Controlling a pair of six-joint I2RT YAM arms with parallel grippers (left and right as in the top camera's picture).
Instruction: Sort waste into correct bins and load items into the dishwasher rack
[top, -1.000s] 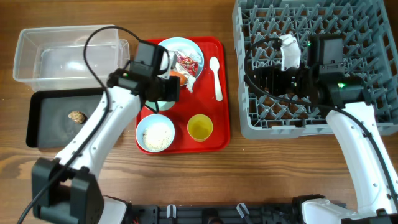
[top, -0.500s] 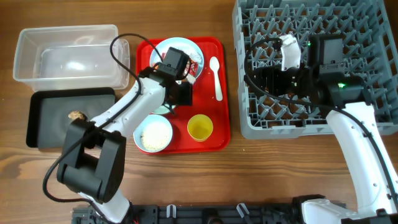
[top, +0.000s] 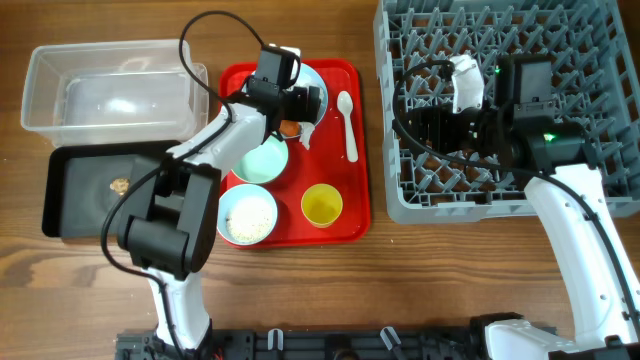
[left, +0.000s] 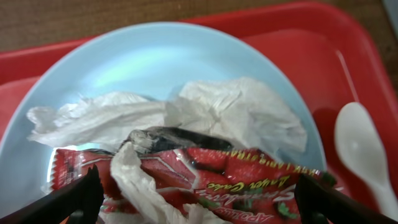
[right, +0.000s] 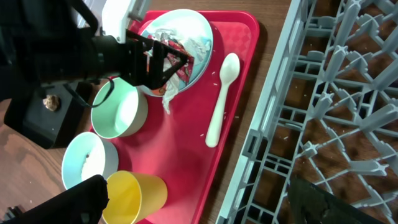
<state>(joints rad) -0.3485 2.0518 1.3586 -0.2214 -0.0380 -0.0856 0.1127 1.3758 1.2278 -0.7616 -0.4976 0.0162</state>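
Note:
My left gripper (left: 200, 208) is open low over the pale blue plate (left: 155, 56), with the red-and-white wrapper (left: 249, 177) between its fingers (left: 68, 200) and crumpled white paper (left: 217, 112) just beyond. From overhead, the left gripper (top: 305, 100) hangs above the plate (top: 318, 78), and an orange carrot piece (top: 290, 127) lies by the plate's rim. My right gripper (top: 415, 125) is open and empty over the dishwasher rack (top: 560, 30). On the red tray (top: 350, 215) are a green bowl (top: 262, 158), a bowl of rice (top: 250, 215), a yellow cup (top: 322, 205) and a white spoon (top: 346, 125).
The clear tub (top: 110, 90) stands at the far left. In front of it the black tray (top: 75, 215) holds a small brown lump (top: 120, 185). The left arm stretches from the table's front edge past the left side of the green bowl.
The left gripper has opened and swung from beside the green bowl up over the plate. The right arm has not moved.

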